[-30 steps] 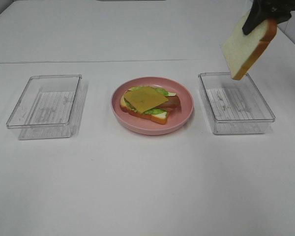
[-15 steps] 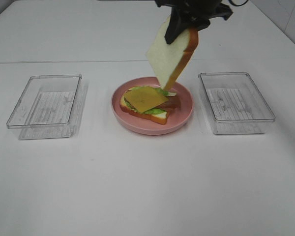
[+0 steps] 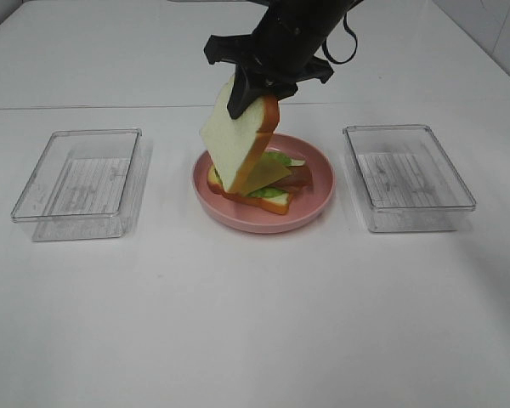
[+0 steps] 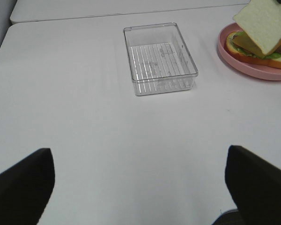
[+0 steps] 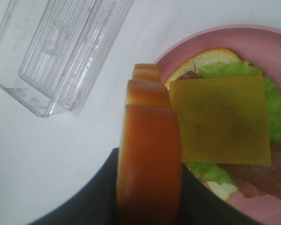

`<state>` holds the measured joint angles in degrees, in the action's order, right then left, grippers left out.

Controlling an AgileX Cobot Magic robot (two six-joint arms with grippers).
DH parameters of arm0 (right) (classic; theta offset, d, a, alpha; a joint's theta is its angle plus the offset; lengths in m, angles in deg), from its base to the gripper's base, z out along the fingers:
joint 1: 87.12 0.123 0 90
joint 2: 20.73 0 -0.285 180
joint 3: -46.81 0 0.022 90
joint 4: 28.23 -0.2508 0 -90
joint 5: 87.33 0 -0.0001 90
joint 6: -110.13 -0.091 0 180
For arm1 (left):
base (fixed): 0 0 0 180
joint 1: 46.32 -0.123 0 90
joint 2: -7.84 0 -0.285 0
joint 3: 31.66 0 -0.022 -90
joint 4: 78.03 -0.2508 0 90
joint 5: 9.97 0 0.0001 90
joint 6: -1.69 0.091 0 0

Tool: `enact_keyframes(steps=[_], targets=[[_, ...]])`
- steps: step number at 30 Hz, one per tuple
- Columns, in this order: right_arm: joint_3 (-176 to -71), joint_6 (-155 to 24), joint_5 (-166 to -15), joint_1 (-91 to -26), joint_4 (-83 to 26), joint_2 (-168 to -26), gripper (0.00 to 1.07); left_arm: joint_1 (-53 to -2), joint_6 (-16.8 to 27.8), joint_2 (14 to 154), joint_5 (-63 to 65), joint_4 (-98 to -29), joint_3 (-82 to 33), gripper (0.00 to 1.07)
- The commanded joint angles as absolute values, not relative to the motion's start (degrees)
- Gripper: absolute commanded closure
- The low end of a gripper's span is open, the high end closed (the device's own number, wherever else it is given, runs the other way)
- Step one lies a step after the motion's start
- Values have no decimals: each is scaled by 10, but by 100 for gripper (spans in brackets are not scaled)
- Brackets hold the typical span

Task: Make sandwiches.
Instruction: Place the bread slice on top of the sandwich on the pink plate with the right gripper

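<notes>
Right end effector is gripping the top bread slice by its crust, hanging tilted over the plate. Next — lower it a little, still tilted, onto the sandwich's left side, then release. Left end effector is idling open above the desk.

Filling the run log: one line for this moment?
right tool: grips bread slice | above cheese slice, pink plate | left tool: open, idle

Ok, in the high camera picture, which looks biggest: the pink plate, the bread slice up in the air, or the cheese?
Largest to smallest as they look:
1. Pink plate
2. Bread slice held by the right gripper; it hangs nearer the camera, so it may look bigger than it is.
3. Cheese slice, partly hidden behind the bread, so unsure.
</notes>
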<state>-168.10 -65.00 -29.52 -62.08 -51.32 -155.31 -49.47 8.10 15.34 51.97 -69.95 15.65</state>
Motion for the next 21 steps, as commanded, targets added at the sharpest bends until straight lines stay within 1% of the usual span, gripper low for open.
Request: enact_keyframes(steps=[1,8,12,16,17,18,19,20,21], targets=[[-1682,-645,-312,-620,-516,-1569,107,-495,80,146,517,-695,158,16],[-1682,-644,-331,-620,-513,-1593,107,-495,80,146,517,-695,158,16],[-1682,-644,-337,-620,-483,-1602,107,-495,80,146,517,-695,158,16],[-1682,-644,-338,-620,-479,-1604,107,-495,80,146,517,-695,158,16],[-1682,-644,-340,-620,-477,-1604,103,-495,80,146,517,-695,158,16],[-1682,-644,-344,-620,-472,-1604,90,-495,80,146,517,-695,158,16],[-1682,-644,-344,-620,-472,-1604,90,-495,80,146,517,-695,158,16],[-1682,-644,-347,-620,-464,-1604,81,-495,80,146,517,-695,158,16],[-1682,-644,-352,-620,-444,-1604,60,-495,80,146,517,-695,158,16]])
